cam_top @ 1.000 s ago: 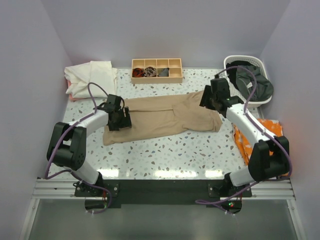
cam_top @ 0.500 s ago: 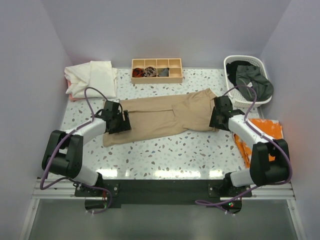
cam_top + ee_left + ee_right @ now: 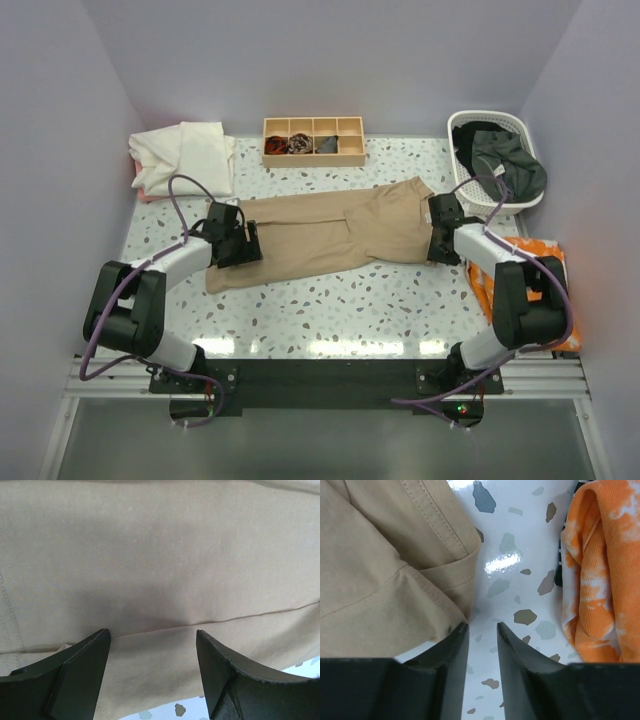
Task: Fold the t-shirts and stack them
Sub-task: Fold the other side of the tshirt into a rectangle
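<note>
Only a small shift shows on the left. The left end effector (image 3: 234,243) has barely moved and stays low over the left end of the tan trousers (image 3: 335,232). It holds there with its fingers spread wide, cloth beneath them and nothing pinched. Those trousers lie flat across the middle of the table (image 3: 330,300), stretched left to right and not yet folded.

On the right the change is bigger. The right end effector (image 3: 441,238) has come down from above the trousers' right end to the table at their near right corner, and its fingers have drawn close together. Its wrist view shows bare table in the narrow gap, with the trousers' hem just beside one finger, so no cloth is caught. The orange cloth (image 3: 600,570) lies just to the right.

Both arms look placed at opposite ends for a fold, though the right one probably has to shift onto the hem first.
</note>
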Controlling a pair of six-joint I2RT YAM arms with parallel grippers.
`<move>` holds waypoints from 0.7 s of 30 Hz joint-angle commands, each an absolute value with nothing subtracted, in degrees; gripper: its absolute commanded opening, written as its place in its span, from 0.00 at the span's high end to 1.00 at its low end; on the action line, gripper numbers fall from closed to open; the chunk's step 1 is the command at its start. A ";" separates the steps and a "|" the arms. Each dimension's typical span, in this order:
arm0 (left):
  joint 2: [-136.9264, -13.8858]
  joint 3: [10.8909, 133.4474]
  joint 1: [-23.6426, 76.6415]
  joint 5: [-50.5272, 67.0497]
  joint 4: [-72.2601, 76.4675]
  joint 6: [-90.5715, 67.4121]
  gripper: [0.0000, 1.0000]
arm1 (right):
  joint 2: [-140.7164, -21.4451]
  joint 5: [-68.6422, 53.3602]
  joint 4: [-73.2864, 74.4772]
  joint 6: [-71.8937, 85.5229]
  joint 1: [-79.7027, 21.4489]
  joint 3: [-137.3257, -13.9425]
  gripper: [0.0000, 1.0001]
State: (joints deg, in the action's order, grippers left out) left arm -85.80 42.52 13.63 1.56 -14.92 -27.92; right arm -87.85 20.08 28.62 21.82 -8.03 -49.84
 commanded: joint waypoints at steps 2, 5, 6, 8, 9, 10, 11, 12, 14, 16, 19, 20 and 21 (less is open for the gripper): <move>-87.01 41.13 13.89 1.15 -17.40 -28.12 0.25 | -91.05 21.35 28.65 21.09 -7.12 -53.78 0.79; -87.19 41.75 13.80 0.09 -18.54 -28.12 0.25 | -92.64 23.02 30.41 20.92 -6.86 -55.98 0.93; -87.27 42.01 13.80 -1.22 -19.07 -28.04 0.25 | -92.64 23.29 30.41 20.66 -6.86 -56.16 0.97; -87.19 42.19 13.80 -2.36 -19.68 -28.04 0.25 | -93.07 24.78 31.02 20.57 -6.77 -57.47 1.00; -87.27 42.27 13.80 -3.07 -20.30 -28.04 0.26 | -93.34 26.87 31.55 20.39 -6.85 -57.74 1.00; -87.36 42.36 13.89 -3.69 -20.65 -28.21 0.26 | -93.51 28.11 31.55 20.48 -6.77 -57.92 1.00; -87.45 42.36 13.80 -4.56 -20.92 -28.21 0.26 | -93.86 29.60 31.73 20.65 -6.77 -58.09 1.00; -87.63 42.62 13.80 -4.92 -21.35 -28.21 0.26 | -93.95 30.32 31.82 20.83 -6.77 -58.01 1.00; -87.80 42.98 13.80 -5.10 -21.71 -28.21 0.26 | -93.26 28.66 31.82 21.36 -6.85 -57.66 1.00; -87.45 43.07 13.80 -4.22 -20.83 -27.86 0.27 | -89.66 24.46 29.98 21.01 -6.85 -56.61 0.98; -86.40 42.98 13.80 -2.82 -20.04 -27.69 0.27 | -83.42 17.88 28.83 20.31 -6.94 -54.94 0.89; -86.40 42.98 13.80 -2.20 -19.95 -27.60 0.27 | -82.28 15.41 28.74 20.30 -6.86 -54.58 0.84; -86.40 42.89 13.80 -1.94 -19.69 -27.60 0.27 | -81.22 12.77 28.91 20.04 -6.86 -54.67 0.83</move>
